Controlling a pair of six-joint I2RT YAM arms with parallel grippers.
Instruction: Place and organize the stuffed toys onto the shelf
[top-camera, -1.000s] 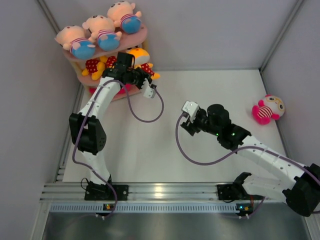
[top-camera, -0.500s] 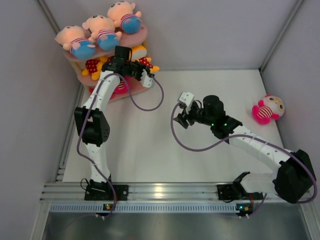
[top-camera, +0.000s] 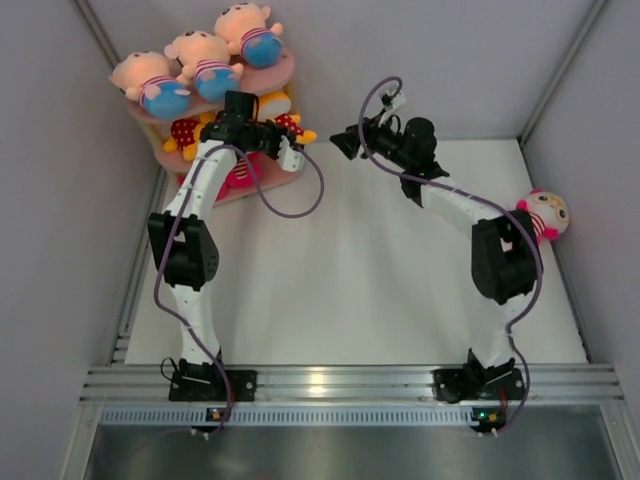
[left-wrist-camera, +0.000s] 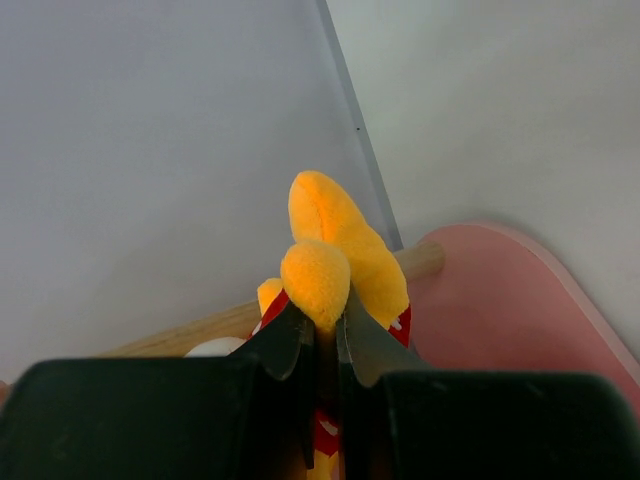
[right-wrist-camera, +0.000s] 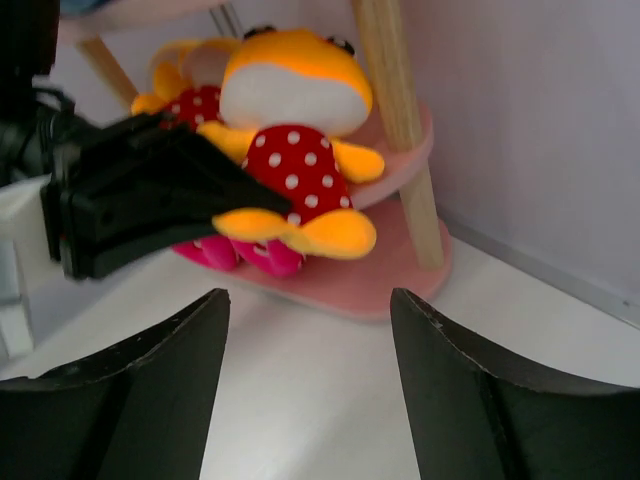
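Post (right-wrist-camera: 398, 120) stands just beside yellow bear (right-wrist-camera: 295, 160) in left hand (left-wrist-camera: 322, 330).

- Boy doll (top-camera: 203, 62), peach-faced, in blue shorts: we count three.
- Yellow bear (right-wrist-camera: 300, 160) in red polka dots: we count two.
- Pink doll (top-camera: 538, 218): we count two for certain, one of them showing its striped body and legs.
- Pink shelf (top-camera: 288, 68): we see one, with three tiers.
- Robot arm (top-camera: 185, 260): we count two.
- Purple cable (top-camera: 285, 215): we count two, one to each arm.

pink doll (top-camera: 551, 211) half behind right arm (top-camera: 500, 262), bear (left-wrist-camera: 340, 235) behind left tool (left-wrist-camera: 325, 318)
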